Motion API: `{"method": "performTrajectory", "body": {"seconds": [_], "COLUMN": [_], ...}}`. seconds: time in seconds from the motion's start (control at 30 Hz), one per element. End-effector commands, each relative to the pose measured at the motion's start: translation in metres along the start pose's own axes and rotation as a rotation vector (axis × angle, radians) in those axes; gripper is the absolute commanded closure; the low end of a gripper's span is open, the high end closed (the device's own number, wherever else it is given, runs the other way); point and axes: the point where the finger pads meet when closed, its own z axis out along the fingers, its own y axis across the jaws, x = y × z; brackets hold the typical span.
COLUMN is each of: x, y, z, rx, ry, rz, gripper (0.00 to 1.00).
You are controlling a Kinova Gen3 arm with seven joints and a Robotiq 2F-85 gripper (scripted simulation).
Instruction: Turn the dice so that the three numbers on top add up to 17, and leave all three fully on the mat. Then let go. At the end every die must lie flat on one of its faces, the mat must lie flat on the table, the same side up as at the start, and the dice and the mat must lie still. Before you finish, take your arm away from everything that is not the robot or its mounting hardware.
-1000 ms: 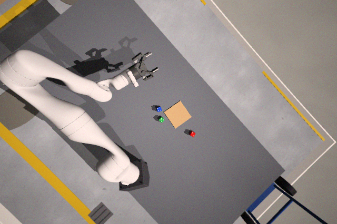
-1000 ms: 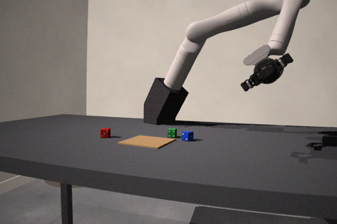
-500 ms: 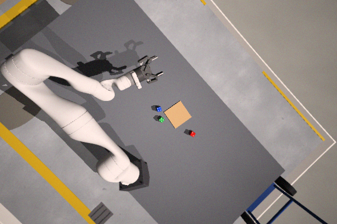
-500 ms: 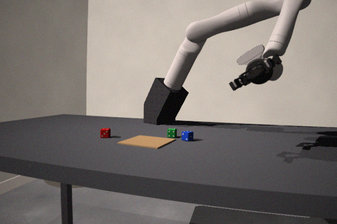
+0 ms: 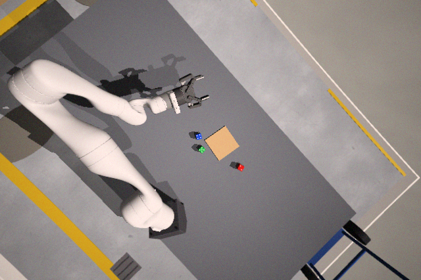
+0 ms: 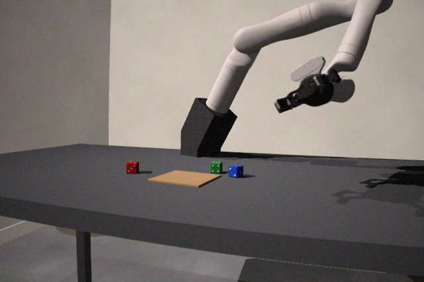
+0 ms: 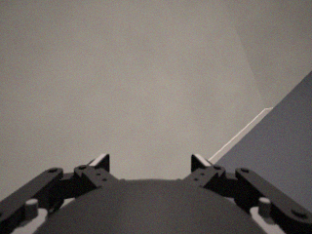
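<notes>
A tan mat (image 5: pixel 222 142) lies flat on the dark table; it also shows in the exterior view (image 6: pixel 185 178). A blue die (image 5: pixel 198 135) (image 6: pixel 236 171) and a green die (image 5: pixel 201 149) (image 6: pixel 216 167) sit on the table just off one mat edge. A red die (image 5: pixel 239 167) (image 6: pixel 132 167) sits on the table off the mat's other side. No die is on the mat. My gripper (image 5: pixel 202 87) (image 6: pixel 281 104) is open and empty, high above the table and well away from the dice. The wrist view shows only my fingers, the wall and a table edge.
The arm's black base (image 6: pixel 206 128) stands at the table's back edge behind the dice. A blue cart with wheels (image 5: pixel 343 248) stands off one table corner.
</notes>
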Motion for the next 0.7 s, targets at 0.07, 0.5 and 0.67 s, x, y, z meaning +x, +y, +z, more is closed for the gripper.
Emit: {"method": "performTrajectory", "body": {"seconds": [0.07,0.5,0.67], "x": [0.003,0.022,0.022], "y": [0.001,0.031,0.031], "z": [0.004,0.019,0.019], "rx": [-0.004,-0.095,-0.095], "ry": [0.009,0.07,0.07], "rz": [0.0,-0.035,-0.035], "gripper": [0.0,0.0,0.0]}}
